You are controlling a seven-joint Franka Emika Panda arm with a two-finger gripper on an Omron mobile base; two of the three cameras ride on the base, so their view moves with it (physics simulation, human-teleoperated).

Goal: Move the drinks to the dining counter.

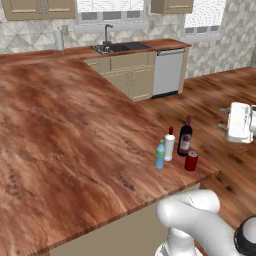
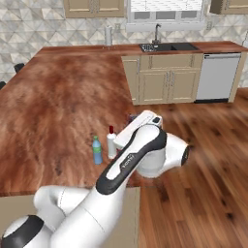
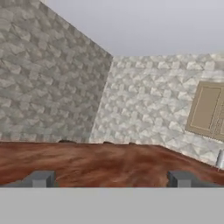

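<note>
Drinks grouped in a tight cluster near the tabletop's corner, at about 4 o'clock in the left base view. Wine bottle (image 1: 185, 136), dark with red cap, stands upright at the back of the group. White bottle (image 1: 170, 145) with red cap upright just beside it, toward 9 o'clock. Blue-green bottle (image 1: 160, 154) upright, touching or nearly touching the white one, nearer the camera. Red can (image 1: 191, 161) short, upright, closest to the edge, at 5 o'clock from the wine bottle. All four sit on the tabletop (image 1: 65, 135), a very wide reddish-brown woodgrain slab on a beige base.

From the right base view, blue-green bottle (image 2: 97, 150) and white bottle (image 2: 111, 144) stand side by side; the arm covers the spot where the other two would be.

Gripper (image 3: 109, 178) wide open, holding nothing; both fingertips (image 3: 40, 178) spread far apart, with woodgrain surface and tiled wall beyond them in the hand view. Hand sits off past the tabletop's edge at 3 o'clock in the left base view, apart from the drinks, over wood floor (image 1: 220, 95).

Farther out: sink (image 1: 117, 47) with faucet in a narrower counter at 12 o'clock, white dishwasher (image 1: 167, 72) beside beige cabinets (image 1: 131, 80), windows (image 1: 111, 11) above on a tiled wall.
</note>
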